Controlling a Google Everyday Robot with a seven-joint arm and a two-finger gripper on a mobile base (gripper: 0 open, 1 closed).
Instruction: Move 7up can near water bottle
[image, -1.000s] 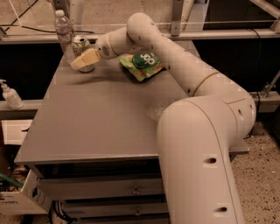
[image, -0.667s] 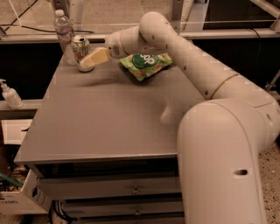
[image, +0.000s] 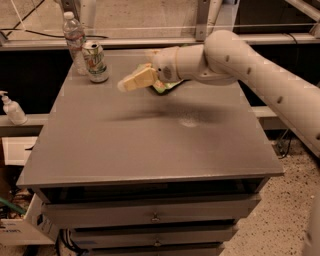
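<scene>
The 7up can (image: 95, 61) was stood upright at the back left of the table (image: 150, 145), just beside the water bottle (image: 74, 42) on its left. The gripper (image: 131, 82) was held right of the can, apart from it; its opening could not be told. A green bag (image: 162, 88) was largely hidden behind it. A pump bottle (image: 12, 107) was set on a ledge well left of the can.

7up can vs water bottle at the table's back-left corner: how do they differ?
The water bottle is taller and slimmer; the 7up can is shorter and squatter. The bottle is clear plastic with a white cap; the can is opaque silver-white with green markings. Both stand upright, close together. The claw hovers over the table beside them, touching neither.
</scene>
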